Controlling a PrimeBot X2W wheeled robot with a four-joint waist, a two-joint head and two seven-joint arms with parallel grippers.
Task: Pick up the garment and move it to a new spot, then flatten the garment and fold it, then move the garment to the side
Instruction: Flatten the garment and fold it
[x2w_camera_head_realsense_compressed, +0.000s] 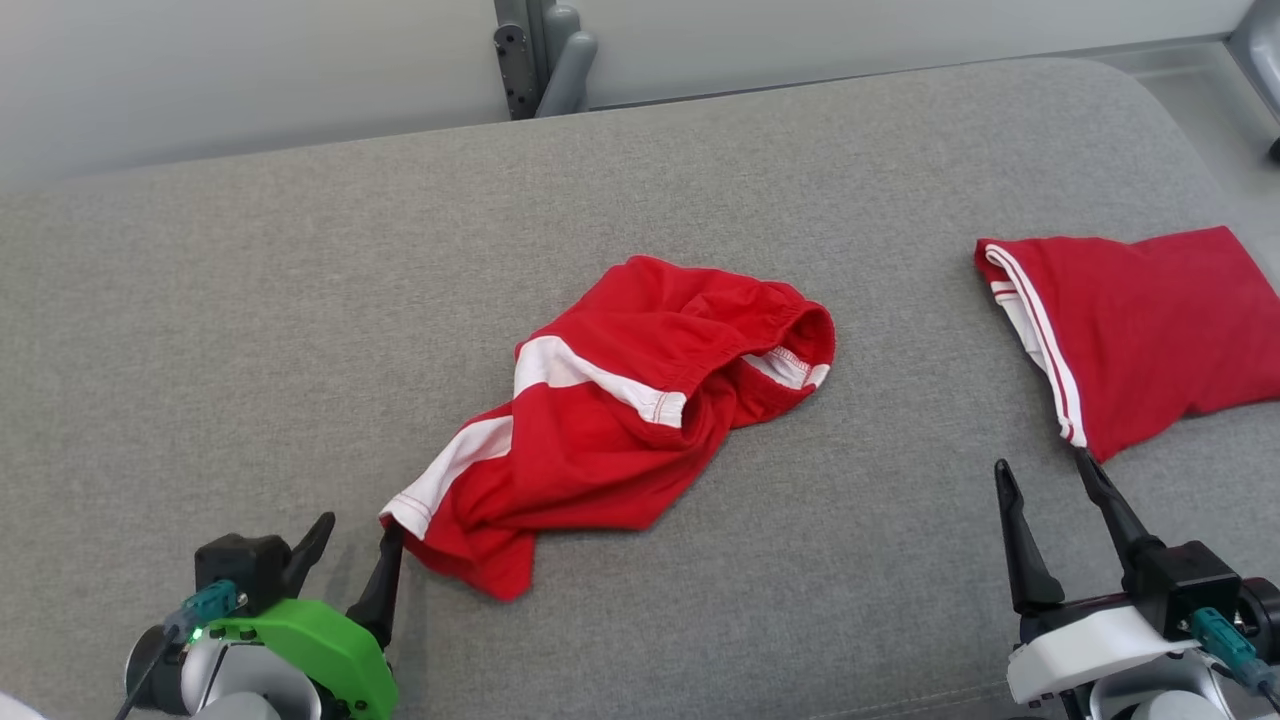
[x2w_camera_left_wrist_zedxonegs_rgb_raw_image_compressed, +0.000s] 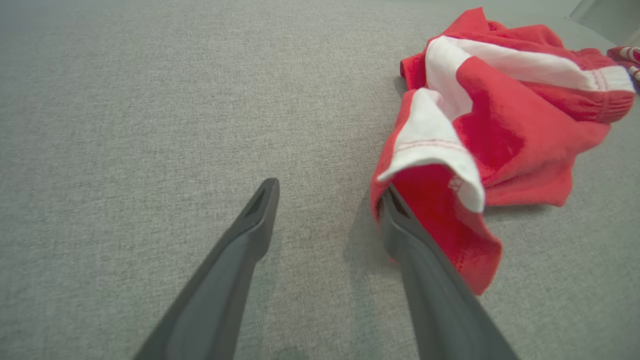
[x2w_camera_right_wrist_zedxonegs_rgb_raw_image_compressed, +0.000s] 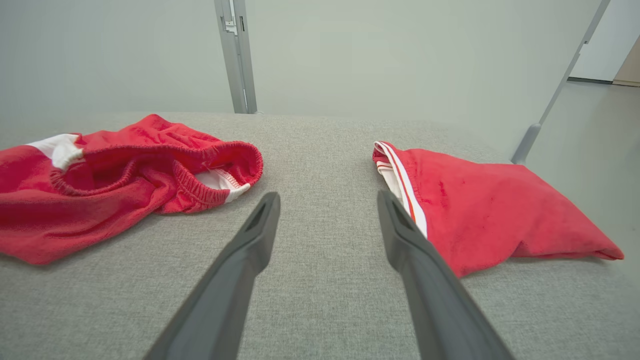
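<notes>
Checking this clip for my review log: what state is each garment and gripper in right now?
Crumpled red shorts: bunched, unfolded, lying in the middle.
Folded red garment: folded, flat, at the right.
Left gripper: open, touching the shorts' hem.
Right gripper: open, empty, near the folded garment.

garment: soft matt cloth, fleecy nap. cushion: coarse matt grey weave.

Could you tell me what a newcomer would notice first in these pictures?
The crumpled red garment with white bands lies in the middle of the grey cushion. A folded red garment sits at the far right. The left gripper stands open, one finger against the crumpled garment's near hem.
</notes>
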